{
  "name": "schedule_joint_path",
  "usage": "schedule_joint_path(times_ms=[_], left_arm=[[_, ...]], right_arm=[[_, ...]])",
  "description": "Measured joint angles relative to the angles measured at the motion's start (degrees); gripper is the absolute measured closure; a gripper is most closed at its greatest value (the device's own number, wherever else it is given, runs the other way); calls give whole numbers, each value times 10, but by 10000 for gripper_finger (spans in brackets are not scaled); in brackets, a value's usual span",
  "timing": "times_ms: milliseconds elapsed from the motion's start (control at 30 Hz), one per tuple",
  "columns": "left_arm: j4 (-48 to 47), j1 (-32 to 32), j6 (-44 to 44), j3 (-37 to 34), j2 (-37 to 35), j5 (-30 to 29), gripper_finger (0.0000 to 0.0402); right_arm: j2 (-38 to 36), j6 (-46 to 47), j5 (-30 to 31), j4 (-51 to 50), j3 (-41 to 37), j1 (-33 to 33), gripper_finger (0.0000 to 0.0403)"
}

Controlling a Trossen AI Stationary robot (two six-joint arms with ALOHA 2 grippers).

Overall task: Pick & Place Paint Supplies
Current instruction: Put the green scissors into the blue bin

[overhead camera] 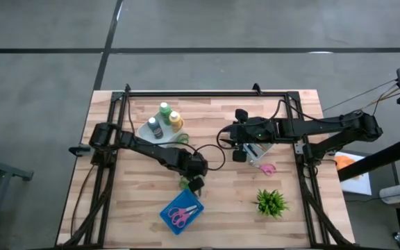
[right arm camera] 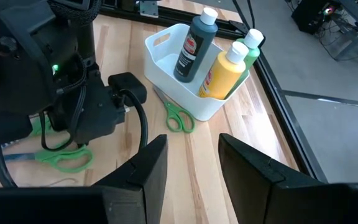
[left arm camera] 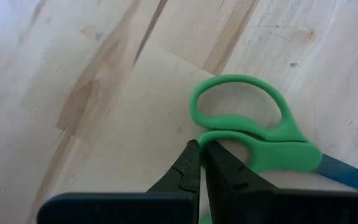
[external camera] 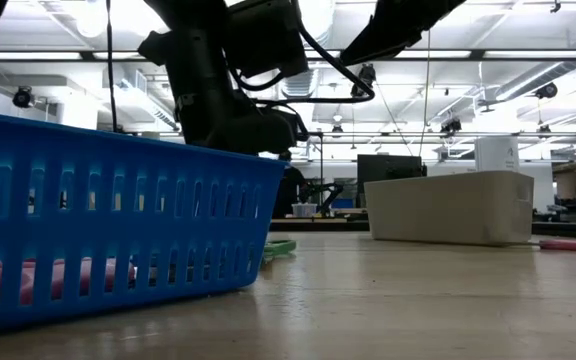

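Wooden worktop (overhead camera: pixel 117 208) carries three bottles (right arm camera: pixel 219 53) upright in a white tub (right arm camera: pixel 166 59), while the left pincer (left arm camera: pixel 199 163), pressed together, touches green scissors (left arm camera: pixel 253 134) beside a blue basket (overhead camera: pixel 181 212); right pincer (right arm camera: pixel 191 165) hovers spread; next, lift clear, I'd judge.

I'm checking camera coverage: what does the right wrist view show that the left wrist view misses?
Only the right wrist view shows the white bin holding the dark bottle, yellow bottle and green bottle, a second pair of green scissors, and the right hand, open. Only the left wrist view shows the left hand shut close-up. Both show the green scissors by the left hand.
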Motion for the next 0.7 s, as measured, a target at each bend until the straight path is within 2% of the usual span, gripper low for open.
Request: schedule_joint_path(times_ms=[700], left_arm=[[-24,0,2,3,-63,-25,397]], right_arm=[[0,0,0,0,0,0,260]])
